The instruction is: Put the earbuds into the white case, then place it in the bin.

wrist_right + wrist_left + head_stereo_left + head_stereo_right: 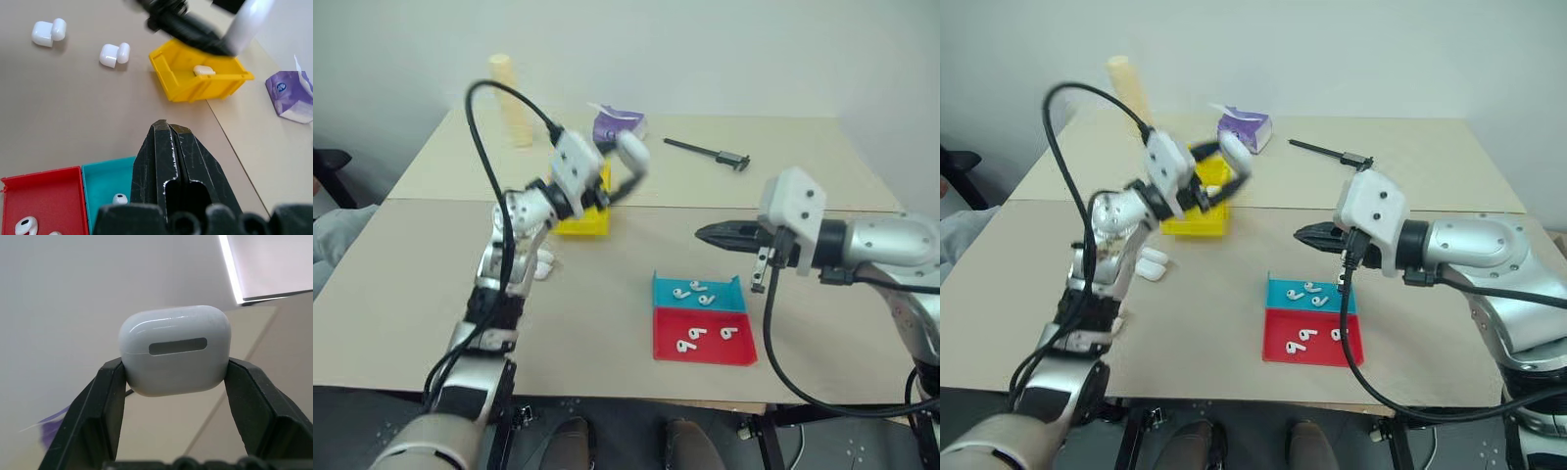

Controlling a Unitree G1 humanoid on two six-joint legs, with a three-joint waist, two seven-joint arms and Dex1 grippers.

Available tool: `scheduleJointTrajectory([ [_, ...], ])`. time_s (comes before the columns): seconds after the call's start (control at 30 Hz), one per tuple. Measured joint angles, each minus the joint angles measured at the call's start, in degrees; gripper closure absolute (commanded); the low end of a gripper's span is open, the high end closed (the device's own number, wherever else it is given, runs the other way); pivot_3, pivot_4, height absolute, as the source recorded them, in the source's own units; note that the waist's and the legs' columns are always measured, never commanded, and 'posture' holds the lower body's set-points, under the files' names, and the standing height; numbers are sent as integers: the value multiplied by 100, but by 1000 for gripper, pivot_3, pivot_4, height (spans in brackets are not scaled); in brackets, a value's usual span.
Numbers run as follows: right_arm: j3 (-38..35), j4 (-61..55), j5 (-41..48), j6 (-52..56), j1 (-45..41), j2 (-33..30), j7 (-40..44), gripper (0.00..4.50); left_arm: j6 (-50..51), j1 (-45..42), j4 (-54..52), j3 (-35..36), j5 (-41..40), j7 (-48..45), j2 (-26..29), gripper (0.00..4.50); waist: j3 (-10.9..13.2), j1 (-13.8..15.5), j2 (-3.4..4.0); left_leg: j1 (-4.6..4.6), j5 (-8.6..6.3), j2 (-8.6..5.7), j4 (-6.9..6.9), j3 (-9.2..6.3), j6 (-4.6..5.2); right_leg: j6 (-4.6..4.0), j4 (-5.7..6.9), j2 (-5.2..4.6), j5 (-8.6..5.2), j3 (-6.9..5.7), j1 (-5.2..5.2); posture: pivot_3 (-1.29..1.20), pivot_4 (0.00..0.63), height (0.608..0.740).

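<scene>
clearly the left gripper (628, 168) pinches the white case (175, 350) by its smooth sides above the bin (195, 78); it could slip and land outside. right gripper (171, 134) is pressed together, empty.

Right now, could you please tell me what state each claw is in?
Left claw: shut on the white case.
Right claw: shut, holding nothing.

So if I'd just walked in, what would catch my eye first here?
Probably the left hand, raised above the yellow bin with a closed white case pinched between its black fingers. Next, the teal tray and red tray near the table's front edge, each holding loose earbuds. The right hand hangs shut and empty above them.
</scene>
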Motion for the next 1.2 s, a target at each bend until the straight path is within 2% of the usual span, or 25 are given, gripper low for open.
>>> scheduleJointTrajectory([
  [0.07,105,4,-120,-1,66,79,-61,4486,95,-504,884,158,340,937,-2,1718,1,-7,-1,-1,0,-1,0,3,0,0,0,0,0,1,-4,0,150,740],
  [0.17,273,10,-311,-20,95,104,-113,4486,149,-864,1923,218,682,1722,80,1718,1,-14,-1,-1,0,-1,-1,12,0,1,-1,0,0,-1,-4,0,150,740],
  [0.33,306,76,-468,-20,177,110,-159,4486,90,-971,3076,259,778,2122,94,1718,3,22,-5,-8,2,0,-1,34,-3,0,-1,-1,0,-12,-7,0,150,740],
  [0.47,306,78,-508,-20,208,124,-164,4486,-150,-1029,3406,274,761,2102,73,1718,3,34,-5,-16,3,-2,0,34,-5,0,-2,-3,0,-18,-10,0,150,740],
  [0.63,314,114,-580,-20,212,161,-168,4500,-474,-1159,3717,265,745,1910,-47,132,3,35,-5,-17,4,-4,0,34,-7,0,-1,-3,0,-22,-8,0,150,740],
  [0.67,326,126,-618,-20,212,166,-169,4500,-546,-1159,3744,260,745,1860,-70,18,3,34,-5,-17,4,-4,0,33,-7,0,-1,-3,0,-22,-8,0,150,740],
  [0.8,363,174,-662,-20,221,190,-169,4500,-748,-1163,3880,166,829,1807,-95,18,3,15,-5,-16,5,-3,0,33,-8,-1,-1,-2,1,-21,-9,0,150,740],
  [0.97,401,177,-723,-20,265,194,-168,4500,-989,-1099,3804,245,700,1568,-100,18,3,26,-5,-18,5,-3,0,33,-9,-1,-1,-3,1,-22,-9,0,150,740],
  [1.07,400,166,-737,-36,364,179,-146,4500,-740,-779,3052,446,119,783,-112,18,2,21,-3,-20,6,-2,0,33,-11,-1,-1,-3,1,-21,-10,0,150,740],
  [1.2,266,182,-754,-214,745,-105,61,4500,-45,315,1163,467,-781,-592,162,18,1,-32,-1,-16,12,2,1,36,-20,-1,1,-2,0,-14,-10,0,150,740],
])
